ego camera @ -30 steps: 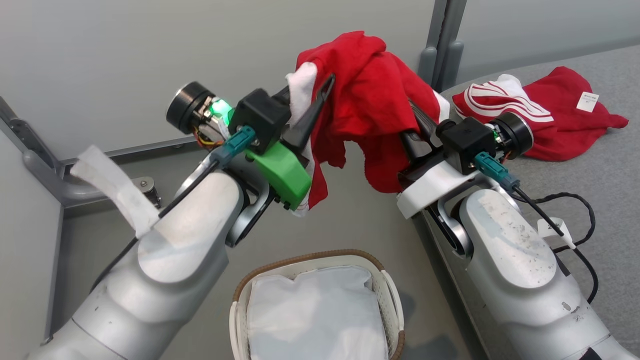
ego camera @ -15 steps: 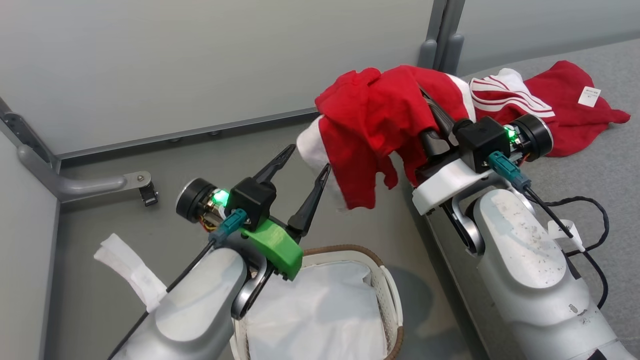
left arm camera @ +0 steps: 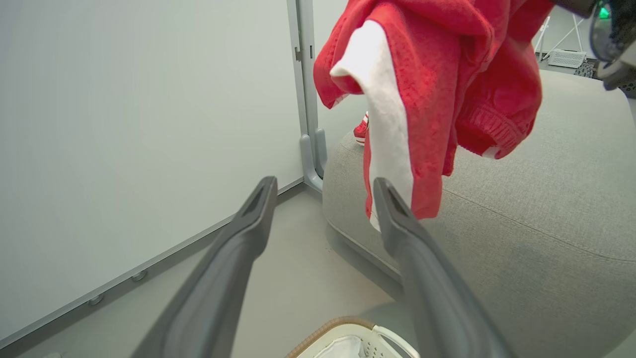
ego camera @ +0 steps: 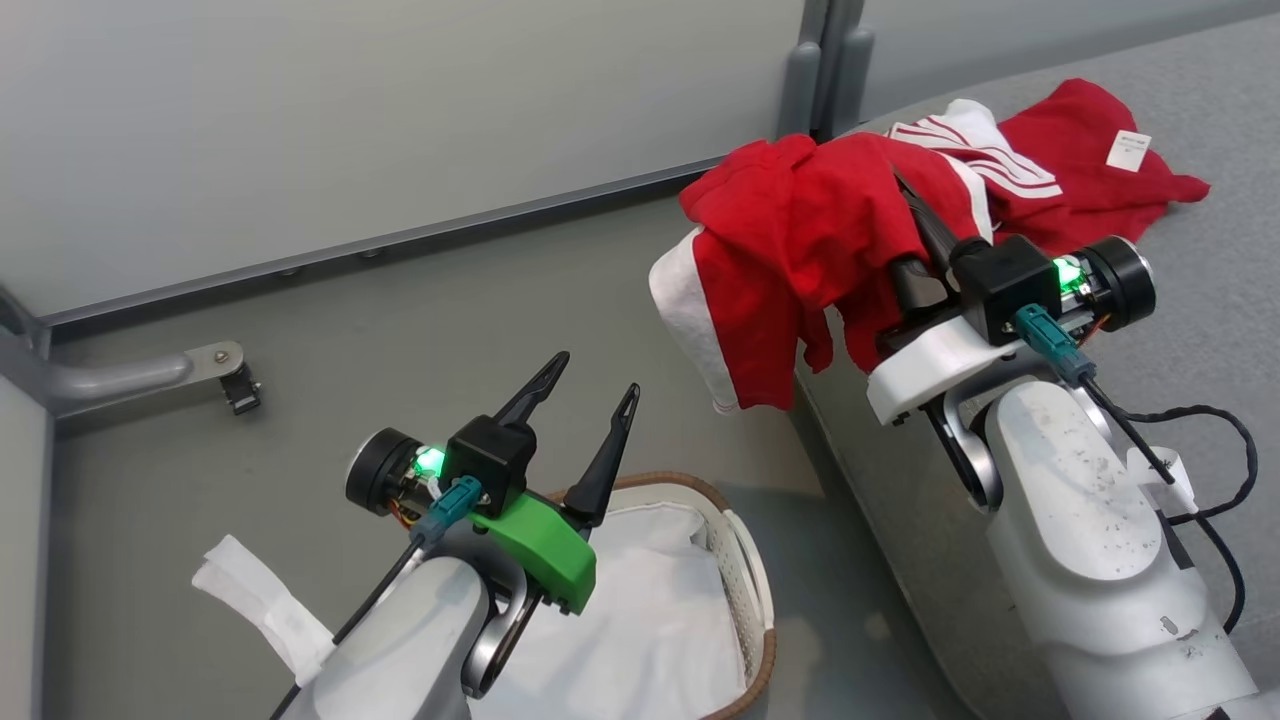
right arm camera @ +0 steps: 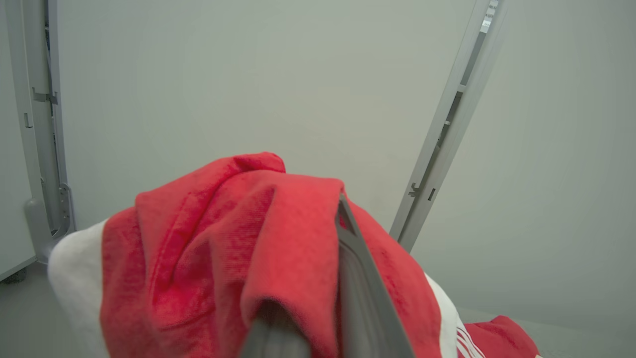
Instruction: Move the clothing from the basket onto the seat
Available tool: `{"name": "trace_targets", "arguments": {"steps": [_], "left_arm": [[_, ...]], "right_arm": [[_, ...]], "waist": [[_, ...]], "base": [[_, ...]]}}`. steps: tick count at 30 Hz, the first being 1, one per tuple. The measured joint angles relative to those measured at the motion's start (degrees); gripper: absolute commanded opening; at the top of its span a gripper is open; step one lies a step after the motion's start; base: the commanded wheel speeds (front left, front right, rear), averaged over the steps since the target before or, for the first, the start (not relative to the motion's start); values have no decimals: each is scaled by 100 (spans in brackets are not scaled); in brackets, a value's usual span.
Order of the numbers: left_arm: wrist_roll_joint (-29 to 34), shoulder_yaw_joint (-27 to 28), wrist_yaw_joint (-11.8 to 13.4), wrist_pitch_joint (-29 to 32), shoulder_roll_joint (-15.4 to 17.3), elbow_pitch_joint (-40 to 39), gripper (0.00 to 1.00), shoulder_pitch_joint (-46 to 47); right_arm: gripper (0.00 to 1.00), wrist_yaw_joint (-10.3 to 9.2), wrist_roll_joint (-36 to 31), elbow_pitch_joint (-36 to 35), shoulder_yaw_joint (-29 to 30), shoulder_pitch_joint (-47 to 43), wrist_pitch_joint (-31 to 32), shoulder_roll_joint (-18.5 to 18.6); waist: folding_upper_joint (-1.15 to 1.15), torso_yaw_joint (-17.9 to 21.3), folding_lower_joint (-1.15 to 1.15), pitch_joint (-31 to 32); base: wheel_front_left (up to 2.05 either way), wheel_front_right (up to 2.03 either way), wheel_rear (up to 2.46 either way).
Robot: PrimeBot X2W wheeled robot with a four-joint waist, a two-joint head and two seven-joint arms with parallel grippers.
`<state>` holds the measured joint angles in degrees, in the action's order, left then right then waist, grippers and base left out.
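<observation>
A red garment [ego camera: 790, 260] with a white stripe hangs bunched over my right gripper [ego camera: 905, 200], which is shut on it above the left edge of the grey seat [ego camera: 1210, 330]. The right wrist view has the same red cloth [right arm camera: 233, 258] draped around the fingers. A second red garment [ego camera: 1070, 170] with white stripes lies flat on the seat behind it. My left gripper [ego camera: 592, 375] stands open and empty over the white basket [ego camera: 745, 590]. In the left wrist view the hanging garment [left arm camera: 422, 84] is just beyond the open fingers.
The basket holds a white liner sheet [ego camera: 640, 630]. Grey partition walls [ego camera: 400, 120] run behind, with a metal foot bracket [ego camera: 215, 365] on the floor at left. A black cable [ego camera: 1215, 470] trails over the seat by my right arm.
My left gripper opened, let go of the red garment and dropped toward the basket. My right gripper carried the garment right, toward the seat. The head camera also shifted.
</observation>
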<state>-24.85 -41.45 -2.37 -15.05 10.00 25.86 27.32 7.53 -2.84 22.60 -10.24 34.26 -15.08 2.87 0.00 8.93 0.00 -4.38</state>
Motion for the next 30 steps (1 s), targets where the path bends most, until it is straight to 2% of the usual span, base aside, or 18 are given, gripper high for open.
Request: {"name": "trace_targets", "arguments": {"steps": [17,24,30], "left_arm": [[417,91,-236,-10,-196,121,100,128],[543,32,-303,-9,-345,180,100,395],[644,-13,-353,-9,-387,198,100,566]], "right_arm": [[0,0,-51,-79,521,-288,0,207],[0,0,-65,-23,803,-330,0,289],[0,0,-219,140,1155,81,0,525]], "waist": [[0,1241,0,-502],[0,1419,0,-952],[0,1292,0,-1258]], "base": [[0,0,0],[0,0,0],[0,0,0]]}}
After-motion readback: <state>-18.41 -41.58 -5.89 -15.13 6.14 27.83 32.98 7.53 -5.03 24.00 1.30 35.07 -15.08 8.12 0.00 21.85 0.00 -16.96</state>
